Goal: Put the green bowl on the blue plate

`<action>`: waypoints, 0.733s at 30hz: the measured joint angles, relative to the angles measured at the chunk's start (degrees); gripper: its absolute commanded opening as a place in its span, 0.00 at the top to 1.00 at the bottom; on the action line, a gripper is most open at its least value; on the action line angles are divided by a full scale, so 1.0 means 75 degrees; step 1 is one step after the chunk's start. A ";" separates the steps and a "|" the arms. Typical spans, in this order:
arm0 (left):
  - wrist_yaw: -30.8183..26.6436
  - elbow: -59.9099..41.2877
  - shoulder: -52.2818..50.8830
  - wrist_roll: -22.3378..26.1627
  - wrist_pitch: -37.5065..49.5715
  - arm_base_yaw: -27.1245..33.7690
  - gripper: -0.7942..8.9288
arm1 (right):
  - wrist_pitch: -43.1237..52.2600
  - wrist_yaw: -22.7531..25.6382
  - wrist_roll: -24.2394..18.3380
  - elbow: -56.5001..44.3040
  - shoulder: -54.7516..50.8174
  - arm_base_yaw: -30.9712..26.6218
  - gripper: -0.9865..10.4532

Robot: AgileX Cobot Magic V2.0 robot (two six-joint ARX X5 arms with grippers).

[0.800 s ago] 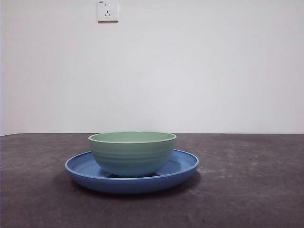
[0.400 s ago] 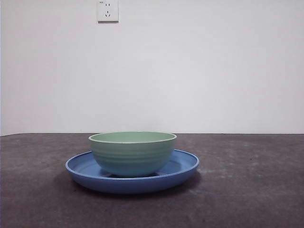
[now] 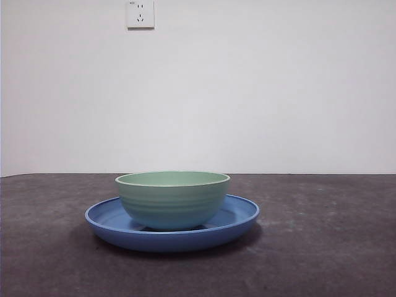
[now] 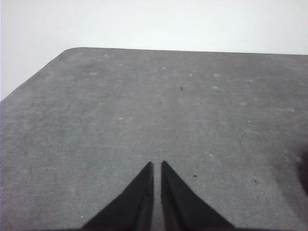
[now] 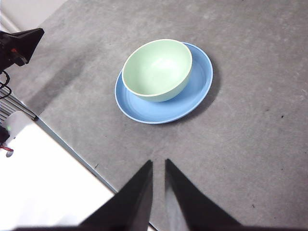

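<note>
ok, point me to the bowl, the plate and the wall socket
green bowl (image 3: 172, 201): front view, on its ridged outer side.
blue plate (image 3: 238, 215): front view, on the bare inner slope of its rim, beside the bowl.
wall socket (image 3: 140, 13): front view, on the middle of its white faceplate.

A bare test bench, by the looks of it. Grey mat-covered table (image 3: 322, 247), blank white wall (image 3: 260, 93), one lone power socket (image 3: 140, 13) up high.

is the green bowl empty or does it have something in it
Empty: the right wrist view looks into the green bowl and shows only bare pale glaze. It sits upright on the blue plate.
</note>
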 measured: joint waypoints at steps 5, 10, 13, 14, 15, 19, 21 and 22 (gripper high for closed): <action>0.0000 0.0000 0.0000 0.0000 0.0000 0.0000 0.89 | 0.0000 -0.0003 -0.0003 0.0000 -0.0023 -0.0035 0.88; 0.0000 0.0000 0.0000 0.0000 0.0000 0.0000 0.89 | 0.0017 -0.0242 0.0000 -0.0052 -0.0487 -0.1274 0.88; 0.0000 0.0000 0.0000 0.0000 0.0000 0.0000 0.89 | 0.0064 0.0003 -0.0006 -0.0137 -0.0935 -0.2174 0.88; 0.0000 0.0000 0.0000 -0.0003 0.0000 0.0000 0.89 | 0.0143 0.0166 -0.0035 -0.0189 -0.1043 -0.2369 0.88; 0.0000 0.0000 0.0000 0.0000 0.0000 0.0000 0.89 | 0.0280 0.0382 -0.0093 -0.0259 -0.1139 -0.2565 0.88; 0.0000 0.0000 0.0000 -0.0003 0.0000 0.0000 0.89 | 0.1221 0.0697 -0.0315 -0.0889 -0.1547 -0.3226 0.88; 0.0000 0.0000 0.0000 0.0000 0.0000 0.0000 0.89 | 0.1938 0.0711 -0.0358 -0.1364 -0.1792 -0.3430 0.88; 0.0000 0.0000 0.0000 0.0000 0.0000 0.0000 0.89 | 0.2361 0.0769 -0.0402 -0.1658 -0.1935 -0.3509 0.88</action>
